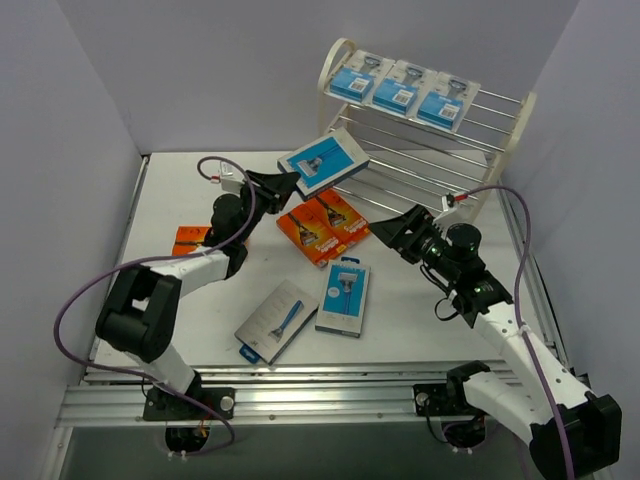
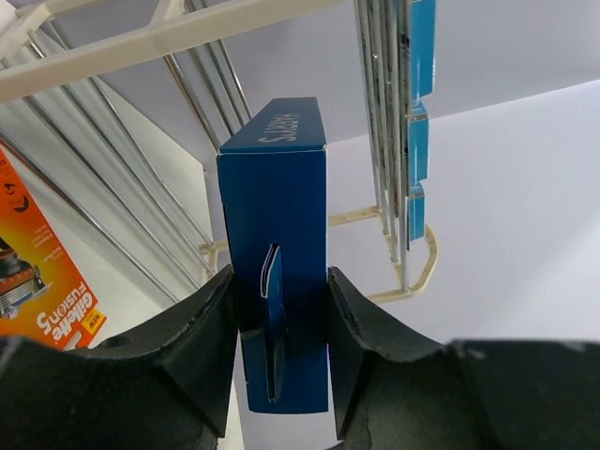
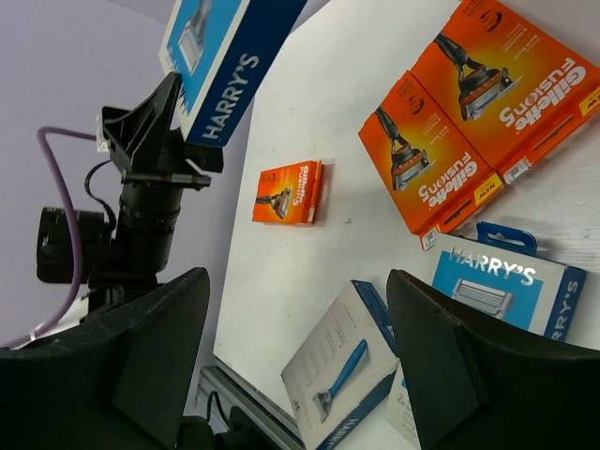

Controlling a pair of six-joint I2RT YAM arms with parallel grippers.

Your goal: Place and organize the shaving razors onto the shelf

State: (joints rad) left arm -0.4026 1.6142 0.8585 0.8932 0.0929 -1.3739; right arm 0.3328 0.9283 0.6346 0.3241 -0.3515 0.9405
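Left gripper (image 1: 283, 184) pinches the flat blue-and-white cardboard razor box (image 1: 325, 160) at its hang-tab end, aloft just before the cream wire-rod shelf (image 1: 523, 120); right gripper (image 1: 392, 228) spread, empty. Box likely light, stiff, crushable.

The right gripper (image 3: 295, 281) gapes. Between its jaws lies a blue-razor box (image 3: 339, 375), with a small Gillette box (image 3: 289, 192) farther ahead. Beyond the right jaw are a Harry's pack (image 3: 502, 291) and two Gillette Fusion5 boxes (image 3: 469, 122). Above the left jaw, the left gripper (image 3: 161, 117) clamps a blue Harry's box (image 3: 225, 52).
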